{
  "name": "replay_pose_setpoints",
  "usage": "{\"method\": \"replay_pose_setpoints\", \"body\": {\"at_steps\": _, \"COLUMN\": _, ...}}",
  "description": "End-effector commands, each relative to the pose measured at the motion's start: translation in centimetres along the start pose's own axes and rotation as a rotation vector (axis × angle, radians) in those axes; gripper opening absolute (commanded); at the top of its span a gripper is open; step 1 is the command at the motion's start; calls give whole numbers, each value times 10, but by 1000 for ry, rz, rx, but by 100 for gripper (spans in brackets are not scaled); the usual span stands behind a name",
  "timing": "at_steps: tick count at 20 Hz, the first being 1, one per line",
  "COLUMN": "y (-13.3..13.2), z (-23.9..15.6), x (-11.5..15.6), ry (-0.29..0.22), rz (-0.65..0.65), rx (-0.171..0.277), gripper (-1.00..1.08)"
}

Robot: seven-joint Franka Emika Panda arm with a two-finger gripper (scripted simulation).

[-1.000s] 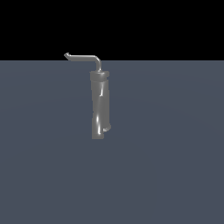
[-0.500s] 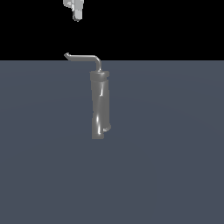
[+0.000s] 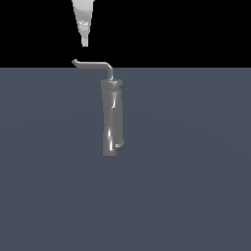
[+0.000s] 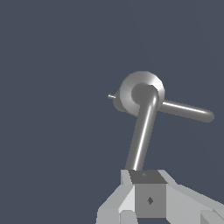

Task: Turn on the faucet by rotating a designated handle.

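Note:
The faucet [image 3: 112,117] is a glossy grey, slightly twisted column standing on the dark floor, with a small nub low on its side. The handle [image 3: 93,64] is a thin L-shaped rod on top, reaching toward the exterior view's left and ending in a small angled tip. My gripper [image 3: 85,44] hangs point-down just above that tip, apart from it, with its jaws together and empty. In the wrist view the handle [image 4: 141,135] runs from the column's round top [image 4: 131,89] to just in front of my gripper [image 4: 146,176].
The flat blue-grey floor [image 3: 196,186] spreads around the faucet, under a black background. In the wrist view another grey rod-like part [image 4: 188,111] sticks out sideways from the column's top.
My gripper has come down into view from above. It was out of sight a second ago and now hangs just above the handle's tip. The faucet and handle have not moved.

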State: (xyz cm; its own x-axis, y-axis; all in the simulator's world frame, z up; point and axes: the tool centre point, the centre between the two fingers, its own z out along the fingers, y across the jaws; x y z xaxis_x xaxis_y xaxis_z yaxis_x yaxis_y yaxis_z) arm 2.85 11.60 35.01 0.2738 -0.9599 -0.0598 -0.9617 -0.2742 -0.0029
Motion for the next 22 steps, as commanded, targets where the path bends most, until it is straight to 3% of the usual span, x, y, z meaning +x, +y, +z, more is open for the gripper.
{"method": "replay_pose_setpoints", "body": {"at_steps": 1, "y": -11, "z": 12, "x": -2, "ry": 13, "rz": 57, "rx": -1, "gripper": -100}}
{"method": "replay_pose_setpoints", "body": {"at_steps": 11, "y": -36, "z": 43, "x": -9, "ry": 51, "rz": 199, "rx": 2, "gripper": -100}}
{"method": "replay_pose_setpoints", "body": {"at_steps": 22, "y": -41, "z": 50, "x": -10, "ry": 60, "rz": 226, "rx": 3, "gripper": -100}}
